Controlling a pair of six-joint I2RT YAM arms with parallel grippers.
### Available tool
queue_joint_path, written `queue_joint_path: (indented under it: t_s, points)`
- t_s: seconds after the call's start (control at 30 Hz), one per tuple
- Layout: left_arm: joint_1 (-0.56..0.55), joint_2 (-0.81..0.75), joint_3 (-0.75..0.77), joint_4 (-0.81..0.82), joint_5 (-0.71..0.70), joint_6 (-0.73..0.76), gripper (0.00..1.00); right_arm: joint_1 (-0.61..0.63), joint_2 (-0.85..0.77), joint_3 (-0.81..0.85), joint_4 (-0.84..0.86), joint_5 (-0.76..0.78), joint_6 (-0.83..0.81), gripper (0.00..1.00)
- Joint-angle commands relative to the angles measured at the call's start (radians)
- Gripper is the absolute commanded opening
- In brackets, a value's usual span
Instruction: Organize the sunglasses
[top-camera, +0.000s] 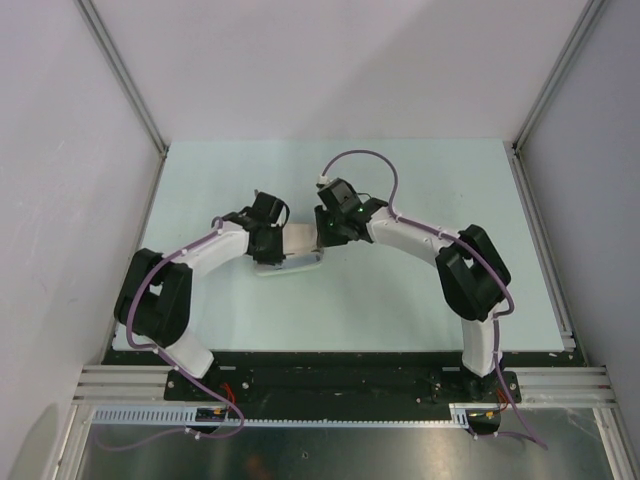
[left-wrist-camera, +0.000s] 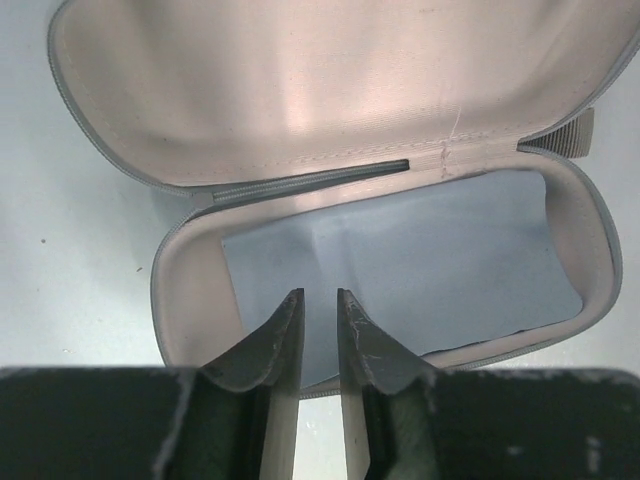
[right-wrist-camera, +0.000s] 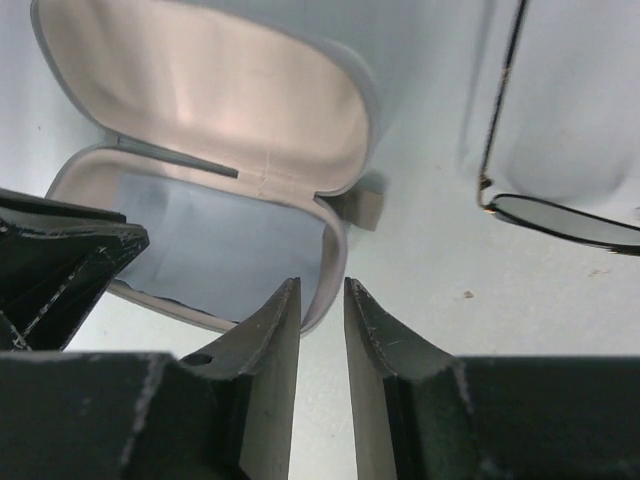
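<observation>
My left pincer (left-wrist-camera: 319, 293) hangs low over the front rim of the case (left-wrist-camera: 185, 320), its jaws a narrow slit apart with nothing between them. The right pincer (right-wrist-camera: 321, 283) is much the same: a thin gap, gripping nothing, poised just off the case's end. The lid (left-wrist-camera: 300, 90) lies thrown back on its hinge, so the lower half is open from above, and the cloth (left-wrist-camera: 430, 270) is spread flat across its bottom, a little rumpled. I take that as a soft lining for the lenses to rest on. The sunglasses (right-wrist-camera: 565, 220) are not in the case. They lie on the table (right-wrist-camera: 450, 290) off to one side of it, apart from it. The right wrist view catches only one grey lens and a run of thin wire, so I cannot tell whether the temples are folded. As I judge it, the case is ready and the sunglasses themselves are not yet dealt with. The right pincer is the nearer one, so I would send it. I would widen the jaws first and take the frame by the bridge or rim, since wire that thin could slip or bend.
</observation>
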Motion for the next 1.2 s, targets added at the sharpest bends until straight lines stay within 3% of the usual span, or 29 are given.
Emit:
queue_joint_path:
  t_s: [0.0,0.13,0.23,0.4,0.57,0.63,0.83,1.03,1.17]
  points:
    - [-0.005,-0.041,0.059,-0.021,-0.011,0.017,0.25,-0.051,-0.08,0.017,0.01,0.015,0.013,0.31]
    - [-0.005,-0.054,0.085,-0.032,-0.024,0.026,0.28,-0.114,-0.08,0.041,-0.022,0.103,-0.016,0.32]
    - [-0.005,-0.072,0.108,-0.038,-0.044,0.037,0.37,-0.172,-0.074,0.054,-0.042,0.184,-0.066,0.37]
    - [-0.005,-0.129,0.156,-0.037,-0.135,0.074,0.61,-0.271,-0.002,0.109,-0.053,0.216,-0.218,0.49]
    - [-0.004,-0.186,0.222,-0.037,-0.213,0.115,0.95,-0.34,0.098,0.227,-0.084,0.198,-0.349,0.51]
    - [-0.004,-0.192,0.239,-0.037,-0.213,0.118,1.0,-0.358,0.153,0.258,-0.101,0.161,-0.396,0.5]
    - [0.012,-0.209,0.269,-0.037,-0.205,0.088,1.0,-0.373,0.256,0.359,-0.157,0.077,-0.526,0.48]
    - [0.044,-0.221,0.273,-0.035,-0.182,0.088,1.0,-0.395,0.29,0.384,-0.176,-0.014,-0.534,0.47]
    - [0.065,-0.209,0.274,-0.037,-0.159,0.088,1.0,-0.395,0.311,0.4,-0.187,-0.023,-0.534,0.33]
